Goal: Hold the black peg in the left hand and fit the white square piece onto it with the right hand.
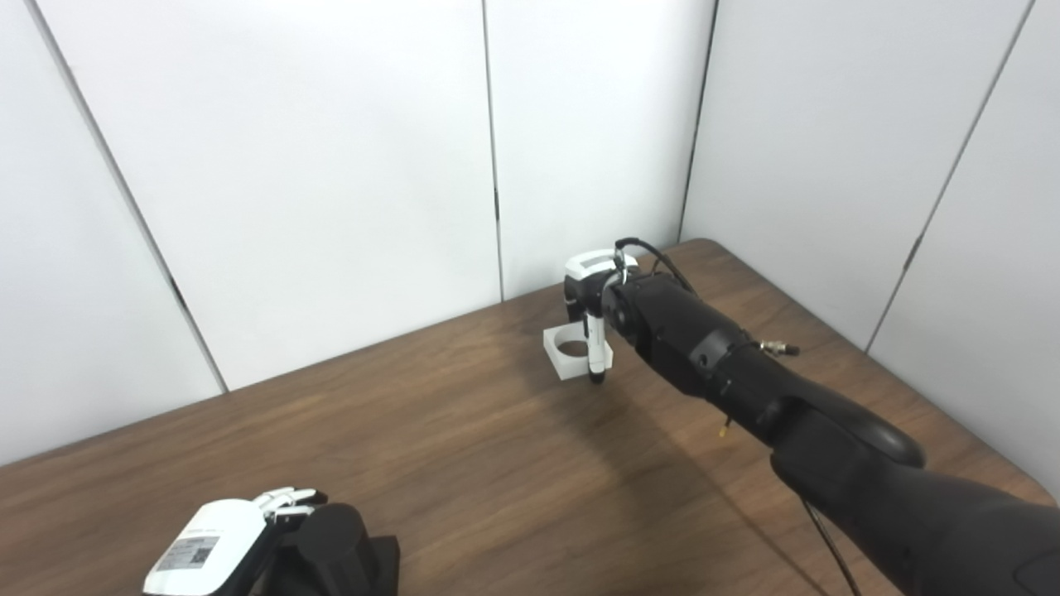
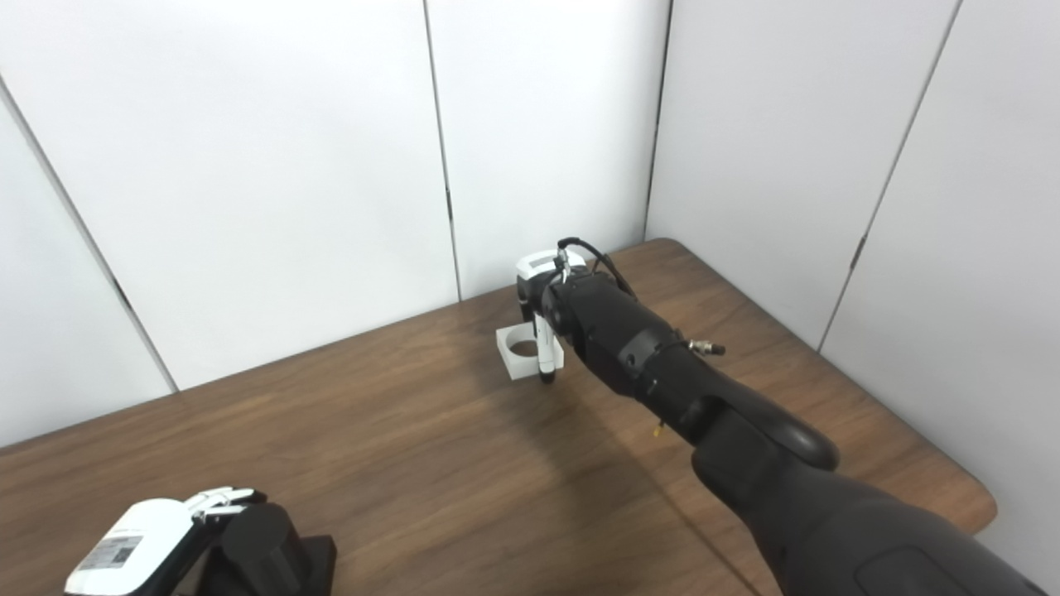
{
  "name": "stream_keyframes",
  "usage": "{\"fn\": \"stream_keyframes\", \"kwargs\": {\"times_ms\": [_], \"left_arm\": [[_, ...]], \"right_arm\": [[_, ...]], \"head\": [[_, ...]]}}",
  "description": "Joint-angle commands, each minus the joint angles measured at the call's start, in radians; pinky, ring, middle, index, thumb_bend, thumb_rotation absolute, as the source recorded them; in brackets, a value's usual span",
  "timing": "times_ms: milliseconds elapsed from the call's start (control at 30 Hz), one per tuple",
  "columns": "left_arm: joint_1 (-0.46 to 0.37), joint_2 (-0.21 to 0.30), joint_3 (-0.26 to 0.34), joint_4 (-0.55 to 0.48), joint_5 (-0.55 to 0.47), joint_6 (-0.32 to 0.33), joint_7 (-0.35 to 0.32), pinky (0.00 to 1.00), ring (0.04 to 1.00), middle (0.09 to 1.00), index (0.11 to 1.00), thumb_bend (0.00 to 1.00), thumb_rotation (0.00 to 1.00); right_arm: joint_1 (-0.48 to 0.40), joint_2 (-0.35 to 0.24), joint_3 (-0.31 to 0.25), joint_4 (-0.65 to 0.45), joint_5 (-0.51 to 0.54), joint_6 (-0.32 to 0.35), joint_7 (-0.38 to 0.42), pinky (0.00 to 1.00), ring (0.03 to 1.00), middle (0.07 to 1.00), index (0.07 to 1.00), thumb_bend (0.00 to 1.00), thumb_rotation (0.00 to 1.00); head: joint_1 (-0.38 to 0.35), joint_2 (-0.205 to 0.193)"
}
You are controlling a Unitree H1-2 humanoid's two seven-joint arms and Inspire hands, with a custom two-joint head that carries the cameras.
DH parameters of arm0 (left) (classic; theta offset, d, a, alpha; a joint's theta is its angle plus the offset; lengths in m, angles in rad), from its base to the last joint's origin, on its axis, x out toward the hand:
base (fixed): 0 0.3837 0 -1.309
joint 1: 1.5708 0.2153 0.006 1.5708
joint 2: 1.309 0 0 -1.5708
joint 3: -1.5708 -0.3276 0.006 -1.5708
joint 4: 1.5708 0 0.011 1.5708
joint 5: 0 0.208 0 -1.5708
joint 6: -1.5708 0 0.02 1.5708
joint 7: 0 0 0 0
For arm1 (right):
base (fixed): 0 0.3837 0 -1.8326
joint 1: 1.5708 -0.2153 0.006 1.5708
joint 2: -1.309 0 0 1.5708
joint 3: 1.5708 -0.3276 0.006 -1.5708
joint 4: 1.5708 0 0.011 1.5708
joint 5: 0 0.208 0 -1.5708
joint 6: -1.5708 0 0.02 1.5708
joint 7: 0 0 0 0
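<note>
The white square piece (image 1: pixel 570 369) with a round hole lies flat on the wooden table (image 1: pixel 447 447) near its far edge. My right hand (image 1: pixel 590 291) hangs right over it, arm stretched far forward. One finger (image 1: pixel 595 356) points down along the piece's near right corner and reaches the table. Whether the hand has closed on the piece is hidden by the wrist. At the bottom left, my left hand (image 1: pixel 217 540) is curled around the black peg (image 1: pixel 333 536), a thick cylinder on a black base, low over the table's near edge.
White wall panels stand close behind the table's far edge and along its right side. The table's rounded far right corner (image 2: pixel 675 246) is just beyond the right hand. A cable loops off the right wrist (image 1: pixel 642 247).
</note>
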Motion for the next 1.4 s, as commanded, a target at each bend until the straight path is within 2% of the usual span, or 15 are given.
{"fn": "stream_keyframes", "kwargs": {"times_ms": [0,67,233,433,667,733,800,900,933,1200,1367], "left_arm": [[0.034,0.032,-0.023,0.026,0.041,0.016,-0.071,0.75,0.870,0.845,0.488,0.52,0.06],[0.035,0.031,-0.024,0.030,0.043,0.016,-0.070,0.75,0.870,0.845,0.488,0.52,0.06],[0.034,0.026,-0.027,0.042,0.047,0.012,-0.062,0.76,0.871,0.847,0.488,0.52,0.06],[0.033,0.023,-0.025,0.052,0.046,-0.001,-0.049,0.76,0.871,0.847,0.488,0.52,0.06],[0.026,0.028,-0.032,0.056,0.066,0.005,-0.059,0.77,0.881,0.855,0.489,0.52,0.06],[0.025,0.025,-0.031,0.067,0.066,-0.003,-0.046,0.77,0.879,0.853,0.489,0.52,0.06],[0.024,0.021,-0.032,0.078,0.064,-0.010,-0.037,0.76,0.878,0.851,0.488,0.52,0.06],[0.019,0.013,-0.038,0.083,0.064,-0.001,-0.043,0.78,0.892,0.862,0.489,0.52,0.06],[0.018,0.010,-0.039,0.088,0.066,0.000,-0.040,0.79,0.898,0.865,0.489,0.52,0.06],[0.003,-0.022,-0.056,0.123,0.079,0.016,-0.021,0.80,0.910,0.876,0.488,0.52,0.07],[-0.005,-0.043,-0.064,0.130,0.092,0.036,-0.021,0.80,0.912,0.882,0.488,0.52,0.07]], "right_arm": [[-0.008,-0.010,-0.003,-0.026,0.041,-0.036,0.020,0.75,0.817,0.760,0.485,0.53,0.14],[0.000,-0.018,-0.015,-0.045,0.061,-0.049,0.016,0.73,0.805,0.752,0.483,0.53,0.14],[0.025,-0.033,-0.035,-0.085,0.097,-0.079,-0.014,0.76,0.837,0.766,0.481,0.52,0.13],[0.067,-0.044,-0.088,-0.148,0.160,-0.122,-0.067,0.78,0.860,0.780,0.479,0.52,0.13],[0.111,-0.065,-0.119,-0.307,0.195,-0.140,-0.075,0.81,0.875,0.802,0.479,0.52,0.13],[0.118,-0.068,-0.124,-0.343,0.201,-0.139,-0.068,0.82,0.878,0.806,0.480,0.52,0.13],[0.127,-0.071,-0.136,-0.375,0.214,-0.148,-0.068,0.82,0.873,0.801,0.480,0.52,0.13],[0.142,-0.076,-0.156,-0.419,0.241,-0.176,-0.067,0.80,0.864,0.790,0.480,0.52,0.13],[0.146,-0.078,-0.158,-0.436,0.246,-0.181,-0.061,0.79,0.862,0.792,0.481,0.52,0.13],[0.170,-0.092,-0.166,-0.555,0.304,-0.262,-0.026,0.77,0.856,0.788,0.480,0.52,0.13],[0.171,-0.094,-0.172,-0.620,0.324,-0.278,0.005,0.79,0.865,0.795,0.479,0.52,0.13]], "head": [[0.000,0.004],[0.005,0.007],[0.011,0.009],[0.034,0.017],[0.069,0.035],[0.089,0.043],[0.148,0.059],[0.201,0.071],[0.201,0.071],[0.355,0.093],[0.397,0.109]]}}
